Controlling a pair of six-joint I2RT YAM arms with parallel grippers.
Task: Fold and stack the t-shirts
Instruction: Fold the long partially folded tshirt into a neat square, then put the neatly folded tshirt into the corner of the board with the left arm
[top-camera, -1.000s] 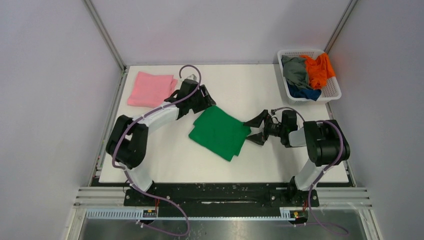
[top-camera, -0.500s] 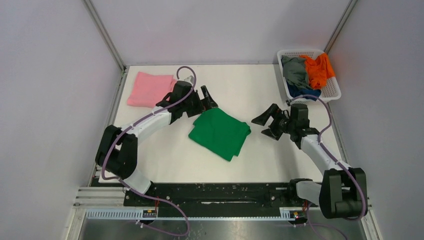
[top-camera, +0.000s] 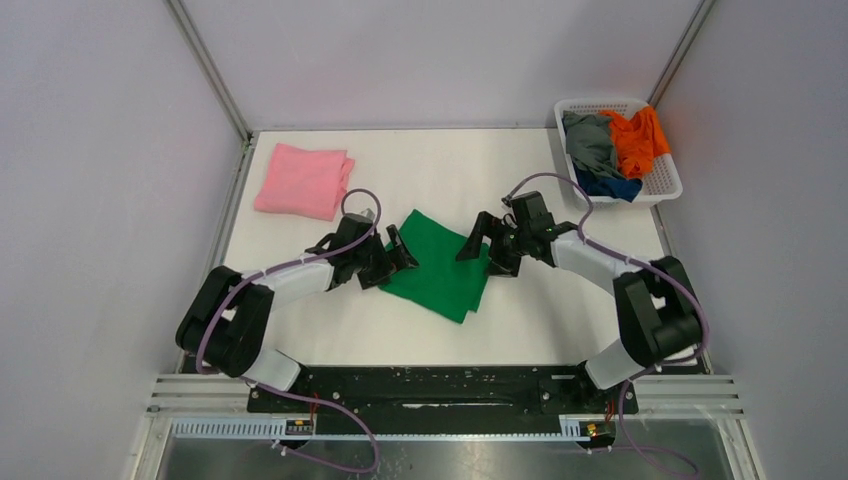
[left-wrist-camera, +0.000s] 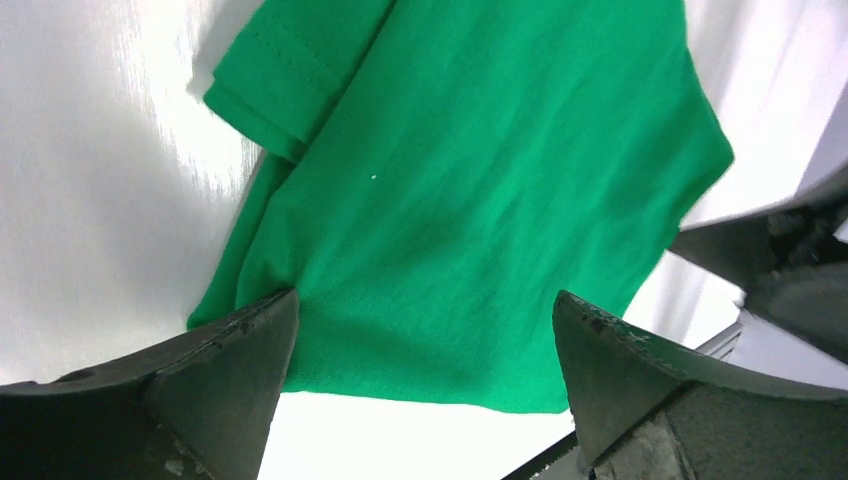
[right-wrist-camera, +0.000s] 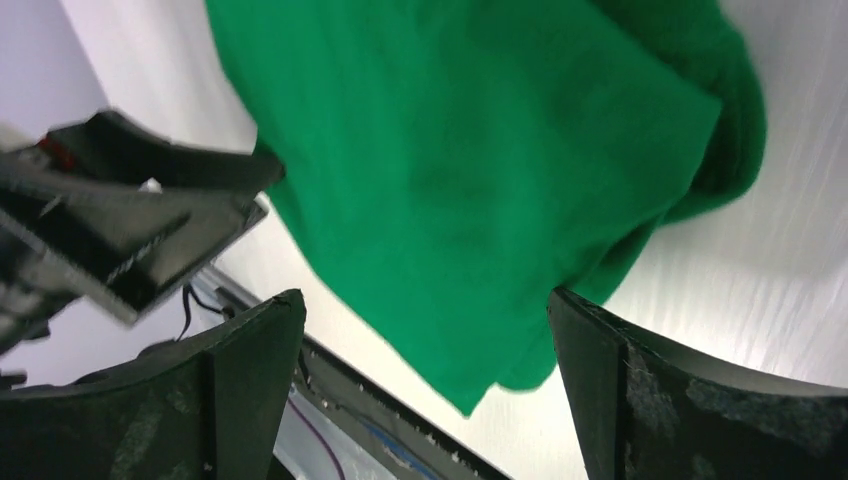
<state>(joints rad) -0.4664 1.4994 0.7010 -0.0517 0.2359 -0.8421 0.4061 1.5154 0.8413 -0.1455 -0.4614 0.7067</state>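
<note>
A folded bright green t-shirt (top-camera: 440, 268) lies flat at the table's middle. My left gripper (top-camera: 391, 260) is open at its left edge, and in the left wrist view the green cloth (left-wrist-camera: 470, 200) lies beyond the spread fingers (left-wrist-camera: 230, 370), which hold nothing. My right gripper (top-camera: 486, 249) is open at the shirt's right edge, and the right wrist view shows the green shirt (right-wrist-camera: 470, 170) past its gripper (right-wrist-camera: 425, 345). A folded pink t-shirt (top-camera: 303, 181) rests at the far left. Grey (top-camera: 590, 143), orange (top-camera: 636, 138) and dark blue (top-camera: 610, 186) t-shirts sit crumpled in the basket.
The white slatted basket (top-camera: 665, 185) stands at the table's far right corner. Grey walls and metal frame posts close in the table on three sides. The black mounting rail (top-camera: 440, 385) runs along the near edge. The left arm (right-wrist-camera: 120, 220) shows in the right wrist view.
Both arms have closed in on the green shirt. The left gripper came nearer, from the shirt's far corner to its left edge. The right swung out, then in to the right edge.
</note>
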